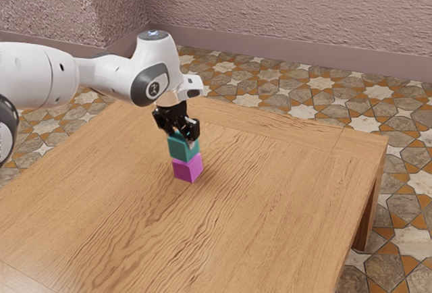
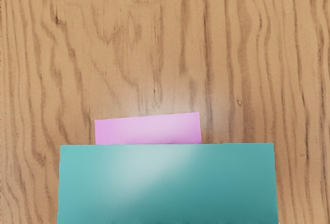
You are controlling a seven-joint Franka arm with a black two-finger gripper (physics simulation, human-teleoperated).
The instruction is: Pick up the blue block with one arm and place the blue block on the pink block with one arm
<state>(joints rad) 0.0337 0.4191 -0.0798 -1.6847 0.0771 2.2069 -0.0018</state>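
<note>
The light wooden surface (image 1: 270,198) is carrying the pink cube block (image 1: 187,169). The teal-blue cube block (image 1: 182,148) is sitting on top of it, slightly offset. The black two-finger pincer (image 1: 183,136) is pinching the teal-blue cube block from two sides, the white arm (image 1: 101,77) reaching in from the exterior view's left.

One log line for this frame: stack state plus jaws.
phase: place | teal-blue cube block: on top of pink cube block | jaws: shut on teal-blue cube block | surface: wooden table
</note>
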